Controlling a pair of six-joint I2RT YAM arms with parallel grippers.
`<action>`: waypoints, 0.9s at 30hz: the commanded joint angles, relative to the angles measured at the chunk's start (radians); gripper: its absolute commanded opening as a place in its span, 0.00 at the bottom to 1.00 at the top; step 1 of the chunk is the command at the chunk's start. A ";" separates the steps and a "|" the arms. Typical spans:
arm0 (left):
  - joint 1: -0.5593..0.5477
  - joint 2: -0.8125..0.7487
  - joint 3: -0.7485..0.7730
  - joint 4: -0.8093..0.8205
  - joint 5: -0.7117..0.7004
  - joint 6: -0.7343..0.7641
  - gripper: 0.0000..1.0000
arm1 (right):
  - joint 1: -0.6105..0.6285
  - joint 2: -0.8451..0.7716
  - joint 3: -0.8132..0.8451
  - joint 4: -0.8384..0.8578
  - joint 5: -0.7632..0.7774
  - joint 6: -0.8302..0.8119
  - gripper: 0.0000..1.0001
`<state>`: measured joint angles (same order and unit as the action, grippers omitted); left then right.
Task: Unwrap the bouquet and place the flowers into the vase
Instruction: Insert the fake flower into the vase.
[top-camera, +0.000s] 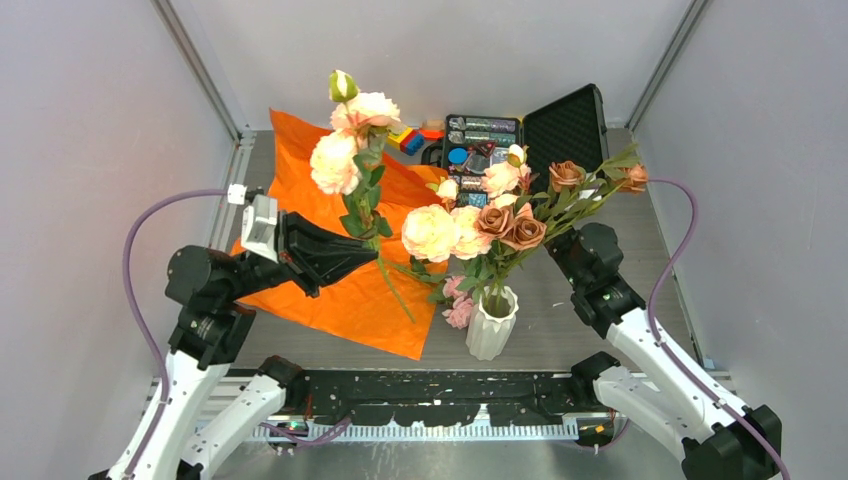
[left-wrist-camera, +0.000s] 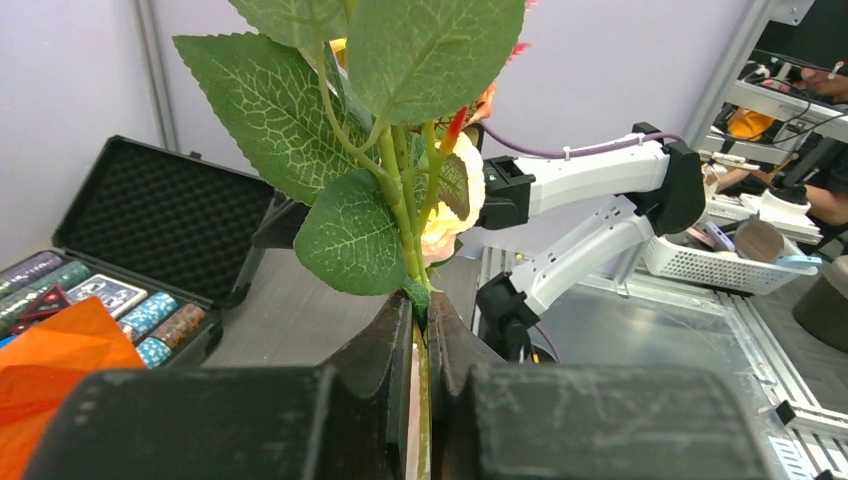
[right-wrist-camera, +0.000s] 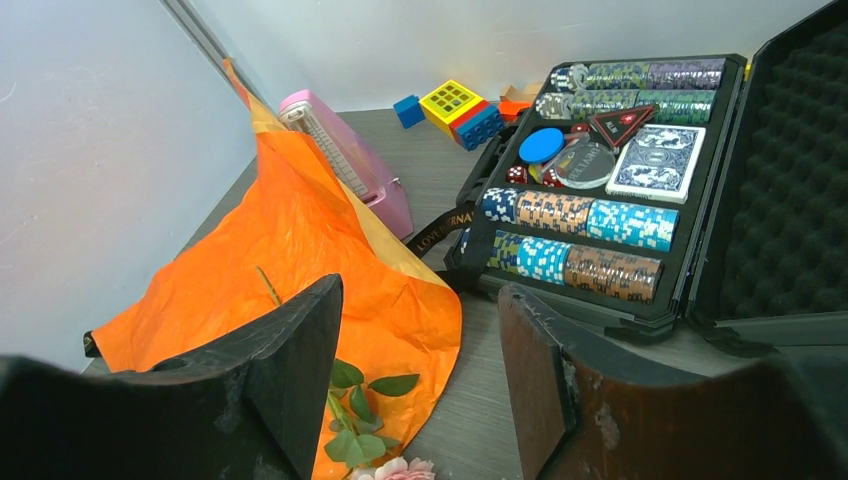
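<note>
The white ribbed vase (top-camera: 492, 322) stands near the table's front middle with several pink, peach and brownish flowers (top-camera: 500, 225) in it, leaning right. The bouquet's orange paper (top-camera: 330, 290) lies spread open on the left. My left gripper (top-camera: 372, 256) is shut on the green stem (left-wrist-camera: 400, 200) of a rose sprig (top-camera: 345, 150), held upright above the paper, left of the vase. My right gripper (right-wrist-camera: 420, 290) is open and holds nothing; it sits behind the vase's flowers (top-camera: 562, 240). A small pink flower (top-camera: 458, 305) lies on the table next to the vase.
An open black case of poker chips (top-camera: 520, 140) sits at the back. Coloured toy blocks (right-wrist-camera: 460, 105) and a pink metronome-shaped object (right-wrist-camera: 350, 160) stand at the back near the paper. A black ribbon (right-wrist-camera: 440, 225) lies by the case. Grey walls close both sides.
</note>
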<state>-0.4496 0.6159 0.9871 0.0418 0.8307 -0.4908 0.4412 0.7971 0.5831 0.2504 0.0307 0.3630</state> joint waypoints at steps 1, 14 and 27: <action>-0.021 0.044 0.025 0.087 0.064 -0.034 0.00 | -0.004 -0.013 0.064 0.020 0.025 -0.033 0.64; -0.338 0.236 0.135 0.108 -0.011 0.067 0.00 | -0.004 0.018 0.060 0.054 0.038 -0.059 0.64; -0.693 0.372 0.264 -0.072 -0.278 0.345 0.00 | -0.004 -0.007 0.043 0.052 0.011 -0.060 0.64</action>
<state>-1.1000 0.9699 1.1862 -0.0311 0.6315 -0.2180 0.4408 0.8150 0.6178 0.2554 0.0456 0.3164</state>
